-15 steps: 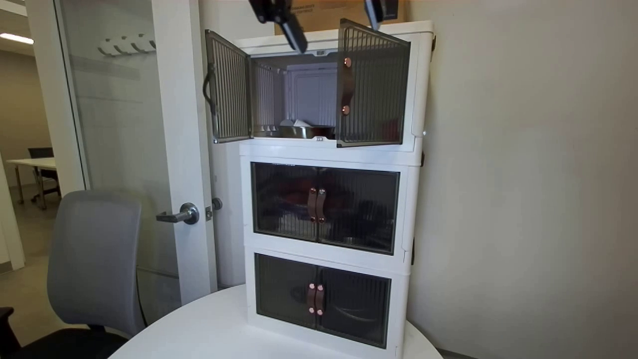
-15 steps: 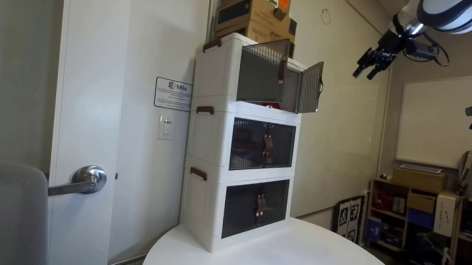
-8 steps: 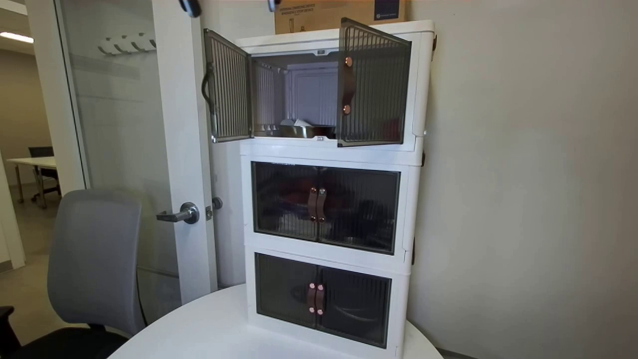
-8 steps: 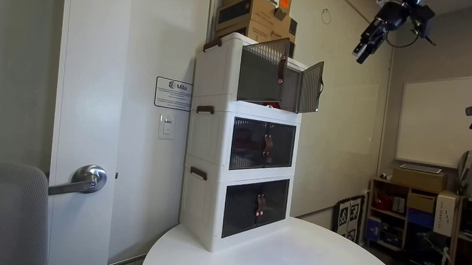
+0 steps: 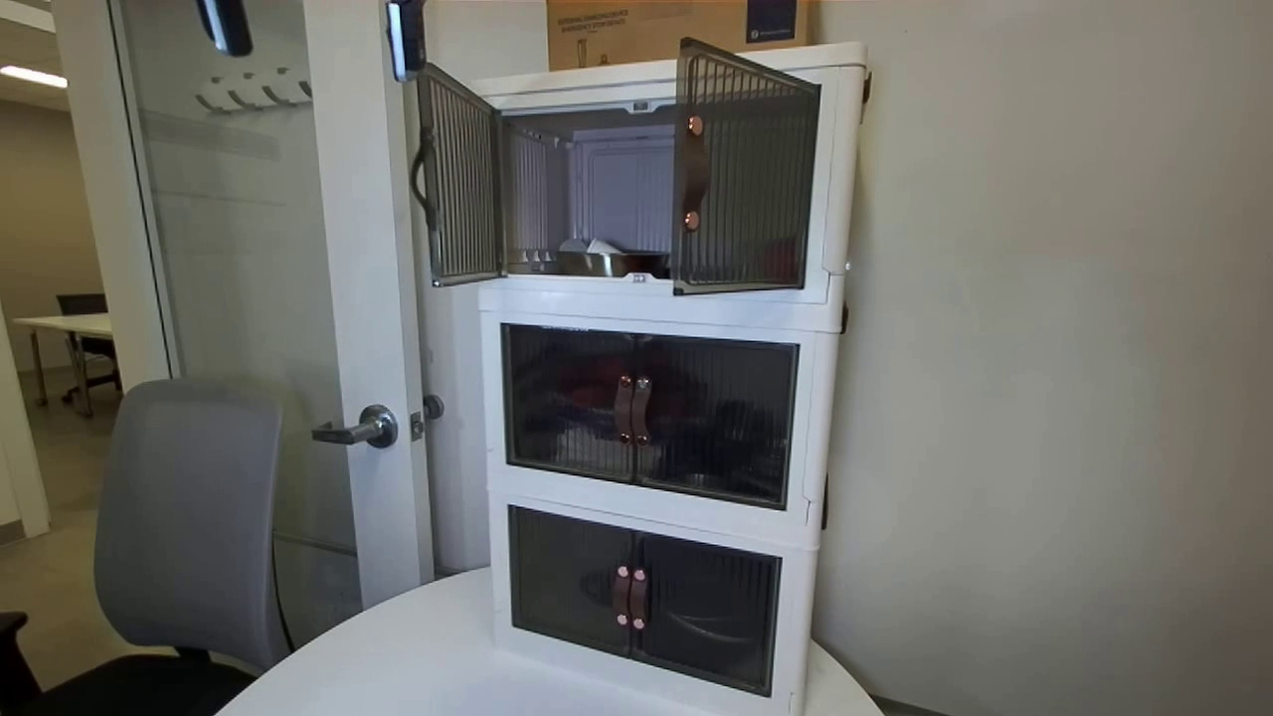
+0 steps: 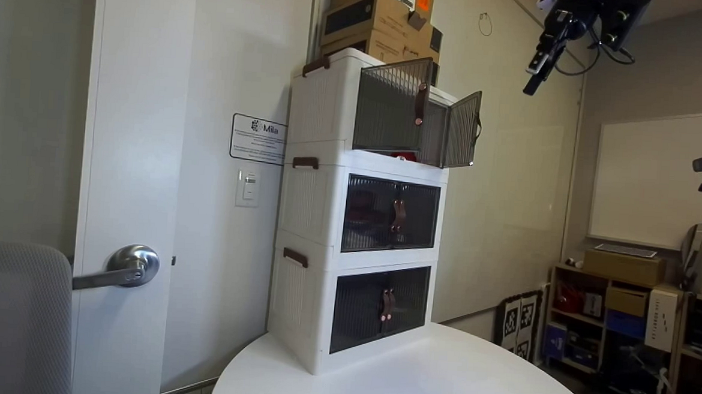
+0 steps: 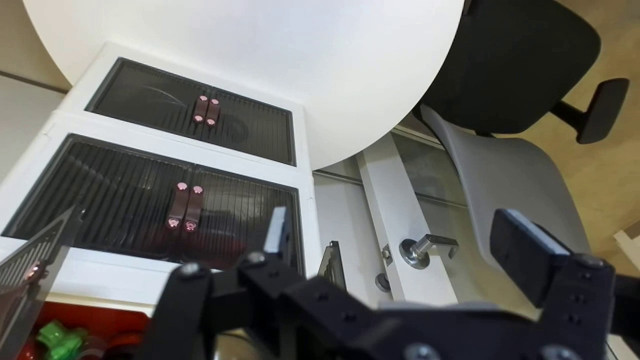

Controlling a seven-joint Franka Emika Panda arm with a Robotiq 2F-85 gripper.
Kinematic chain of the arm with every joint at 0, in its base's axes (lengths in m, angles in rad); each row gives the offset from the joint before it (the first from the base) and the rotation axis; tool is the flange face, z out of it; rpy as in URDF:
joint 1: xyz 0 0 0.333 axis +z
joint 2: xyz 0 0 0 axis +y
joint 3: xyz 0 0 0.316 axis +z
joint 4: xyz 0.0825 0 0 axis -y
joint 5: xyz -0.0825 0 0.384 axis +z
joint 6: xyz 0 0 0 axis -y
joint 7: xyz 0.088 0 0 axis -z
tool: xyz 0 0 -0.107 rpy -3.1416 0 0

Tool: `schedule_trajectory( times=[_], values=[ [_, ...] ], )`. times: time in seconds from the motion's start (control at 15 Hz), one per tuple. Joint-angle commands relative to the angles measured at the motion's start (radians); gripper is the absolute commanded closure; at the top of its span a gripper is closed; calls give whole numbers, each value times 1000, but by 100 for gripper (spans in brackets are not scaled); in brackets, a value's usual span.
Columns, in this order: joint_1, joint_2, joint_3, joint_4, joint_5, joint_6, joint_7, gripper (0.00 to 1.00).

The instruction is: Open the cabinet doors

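The top tier of the white cabinet [image 5: 656, 308] has its two smoked doors swung outward. In an exterior view, the door on the picture's left [image 5: 462, 179] is wide open and the door on its right [image 5: 751, 184] stands out at an angle. Both also show in an exterior view, the near door [image 6: 390, 106] and the far door [image 6: 462, 131]. My gripper [image 5: 316, 32] is open and empty, up by the left door's top corner in that picture. It is apart from the doors in an exterior view [image 6: 536, 74]. In the wrist view, nothing is between the fingers [image 7: 400, 245].
The lower door pairs [image 5: 651, 413] are shut. The top compartment holds a dark dish [image 5: 607, 263] and a red bin [image 7: 95, 320] with green items. Cardboard boxes [image 6: 381, 27] stand on top. A room door with a lever handle [image 5: 358, 428] and a grey chair [image 5: 189, 507] stand beside the round table [image 5: 398, 656].
My gripper has moved left in an exterior view, from above the compartment to beside the left door's top. The arm has turned. The doors stay open, the left one shifted very slightly.
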Motion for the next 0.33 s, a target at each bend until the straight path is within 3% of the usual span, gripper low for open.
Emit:
schedule_trajectory(
  times=[0.0, 0.27],
  values=[
    [-82, 21, 57, 9, 38, -8, -29, 0],
    [-87, 24, 57, 12, 38, -10, -28, 0]
  ],
)
